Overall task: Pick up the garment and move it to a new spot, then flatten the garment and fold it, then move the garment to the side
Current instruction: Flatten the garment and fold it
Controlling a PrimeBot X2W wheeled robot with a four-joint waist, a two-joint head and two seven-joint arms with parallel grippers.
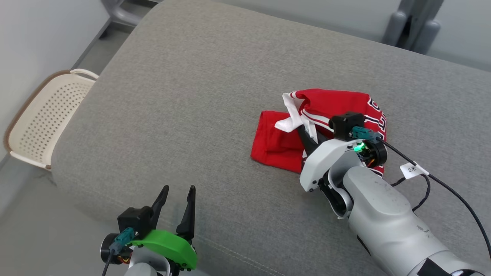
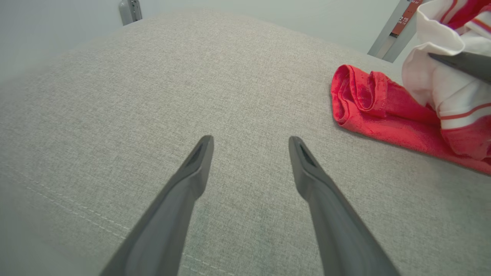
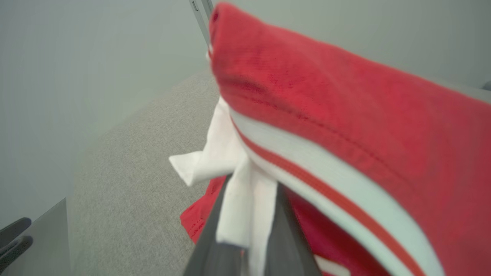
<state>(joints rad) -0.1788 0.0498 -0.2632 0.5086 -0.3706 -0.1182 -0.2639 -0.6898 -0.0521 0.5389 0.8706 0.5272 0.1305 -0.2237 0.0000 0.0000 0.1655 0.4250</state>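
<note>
Right wrist view: the right gripper (image 3: 253, 184) is clamped on the garment (image 3: 345, 107).

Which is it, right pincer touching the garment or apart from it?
Touching. The right wrist view shows the right pincer closed on a white fold of the garment, the cloth pinched between its two fingers.

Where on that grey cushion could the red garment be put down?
Bare: the left and far stretch of the grey cushion, from the red garment to the edge by the basket, including ahead of the left gripper, jaws open. Crowded: the right, where the right gripper pinches it.
</note>
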